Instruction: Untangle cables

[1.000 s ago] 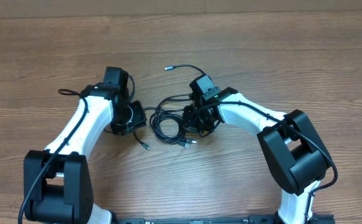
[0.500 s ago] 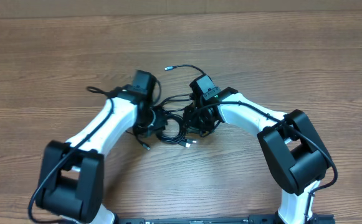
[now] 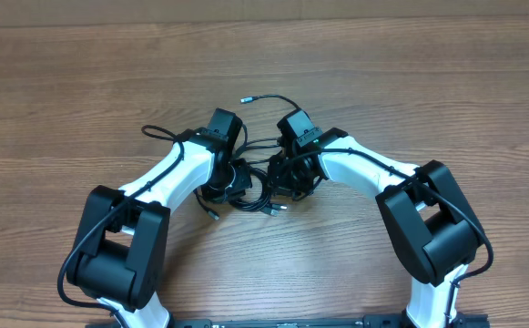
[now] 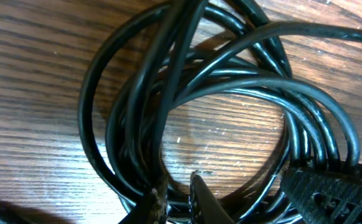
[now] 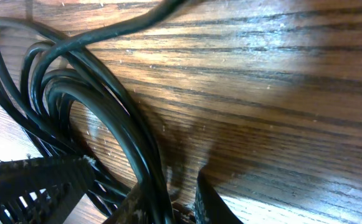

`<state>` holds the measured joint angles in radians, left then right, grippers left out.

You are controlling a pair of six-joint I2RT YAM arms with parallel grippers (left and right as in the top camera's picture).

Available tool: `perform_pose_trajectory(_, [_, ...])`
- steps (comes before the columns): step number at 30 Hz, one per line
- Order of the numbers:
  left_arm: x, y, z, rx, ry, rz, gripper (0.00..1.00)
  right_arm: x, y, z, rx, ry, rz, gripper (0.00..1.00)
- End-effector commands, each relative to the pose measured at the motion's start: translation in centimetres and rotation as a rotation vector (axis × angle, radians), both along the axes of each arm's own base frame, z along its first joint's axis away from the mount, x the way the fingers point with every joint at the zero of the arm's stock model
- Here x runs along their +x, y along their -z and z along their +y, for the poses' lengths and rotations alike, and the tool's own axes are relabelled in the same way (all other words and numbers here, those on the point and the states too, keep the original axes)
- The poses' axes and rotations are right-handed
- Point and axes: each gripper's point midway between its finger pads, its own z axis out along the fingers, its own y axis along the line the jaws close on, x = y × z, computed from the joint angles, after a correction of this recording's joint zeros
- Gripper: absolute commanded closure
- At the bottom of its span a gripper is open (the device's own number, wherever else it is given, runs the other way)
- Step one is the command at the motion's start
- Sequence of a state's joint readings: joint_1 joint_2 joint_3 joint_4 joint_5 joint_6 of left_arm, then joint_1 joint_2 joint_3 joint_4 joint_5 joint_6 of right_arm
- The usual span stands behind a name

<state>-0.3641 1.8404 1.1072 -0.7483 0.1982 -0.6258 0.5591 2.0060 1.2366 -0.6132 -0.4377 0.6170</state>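
- Cables (image 3: 251,189): tangled coil at the centre of the table (image 3: 382,82), one strand running far.
- Left gripper (image 3: 234,179): on coil's left edge, fingers parted, strands between them.
- Right gripper (image 3: 287,179): on coil's right edge; slightly open.

a brown wooden table (image 3: 464,82) with dark grain running left to right fills the overhead view. a paler tan strip (image 3: 337,9) runs along its far edge. close up, the wood (image 5: 280,93) shows fine pale specks and glare.
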Motion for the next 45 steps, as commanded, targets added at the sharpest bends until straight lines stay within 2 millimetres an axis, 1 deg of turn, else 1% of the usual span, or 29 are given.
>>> perform_pose_trajectory(1, [0.2,0.4,1.2,0.053,-0.005,0.007,0.83,-0.1,0.7,-0.3,-0.023,-0.001,0.001,0.81])
perform_pose_trajectory(6, [0.4,0.1,1.7,0.058,-0.018,0.013,0.78,-0.1,0.7,-0.3,-0.023,-0.001,0.001,0.81])
perform_pose_trajectory(12, [0.8,-0.4,2.8,0.061,-0.038,0.024,0.76,-0.1,0.7,-0.3,-0.022,-0.001,0.001,0.80])
perform_pose_trajectory(19, [1.1,-0.7,3.4,0.050,-0.063,0.030,0.76,-0.1,0.7,-0.3,-0.022,-0.001,0.001,0.80])
perform_pose_trajectory(23, [0.9,-0.6,3.0,0.057,-0.046,0.029,0.78,-0.1,0.7,-0.3,-0.022,-0.001,0.001,0.80])
perform_pose_trajectory(29, [0.6,0.1,2.0,0.062,-0.019,0.007,0.79,-0.1,0.7,-0.3,-0.023,-0.001,0.001,0.80])
perform_pose_trajectory(36, [0.5,0.4,2.6,0.103,-0.017,0.002,0.78,-0.1,0.7,-0.3,-0.023,-0.001,0.001,0.80])
perform_pose_trajectory(41, [0.3,0.4,2.6,0.106,-0.016,0.013,0.82,-0.1,0.7,-0.3,-0.022,-0.001,0.001,0.80])
perform_pose_trajectory(45, [-0.1,0.6,2.8,0.110,-0.016,0.024,0.82,-0.1,0.7,-0.3,-0.023,-0.001,0.001,0.80])
